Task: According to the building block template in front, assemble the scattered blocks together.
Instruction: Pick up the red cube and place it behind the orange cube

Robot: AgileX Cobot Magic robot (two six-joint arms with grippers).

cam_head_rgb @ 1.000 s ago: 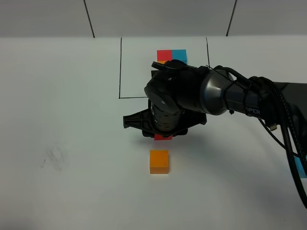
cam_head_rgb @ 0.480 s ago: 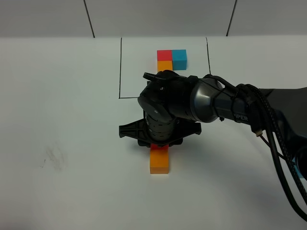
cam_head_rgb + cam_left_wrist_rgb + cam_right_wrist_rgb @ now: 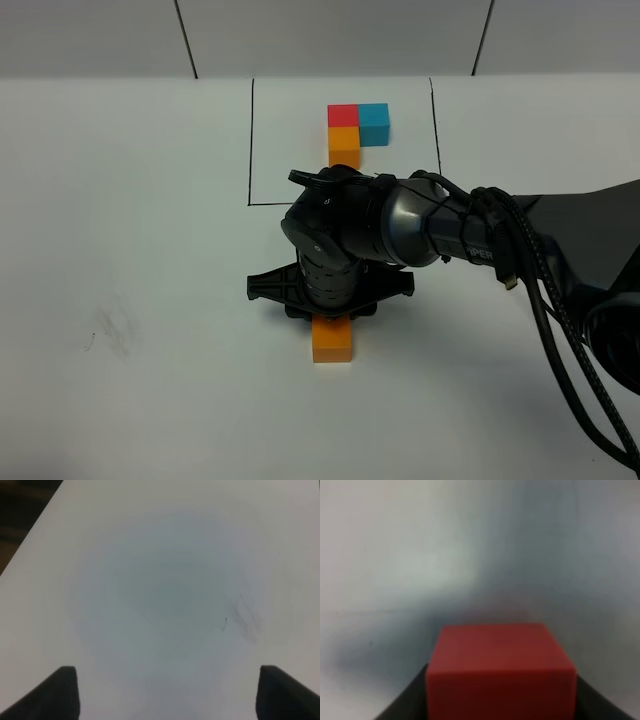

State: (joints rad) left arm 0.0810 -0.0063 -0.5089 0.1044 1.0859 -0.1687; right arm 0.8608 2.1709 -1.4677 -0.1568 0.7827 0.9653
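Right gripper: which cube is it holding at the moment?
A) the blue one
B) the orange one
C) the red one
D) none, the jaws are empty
C: in the right wrist view a red cube sits clamped between the dark fingers of the right gripper, while the loose orange cube lies on the table just under the arm in the high view.

Diffuse overhead lighting, bright and glare-free on the white table (image 3: pixel 120 200); a faint soft shadow lies under the right arm (image 3: pixel 430 230). Wrist views are soft: the red cube (image 3: pixel 500 670) is blurred, close to the lens.
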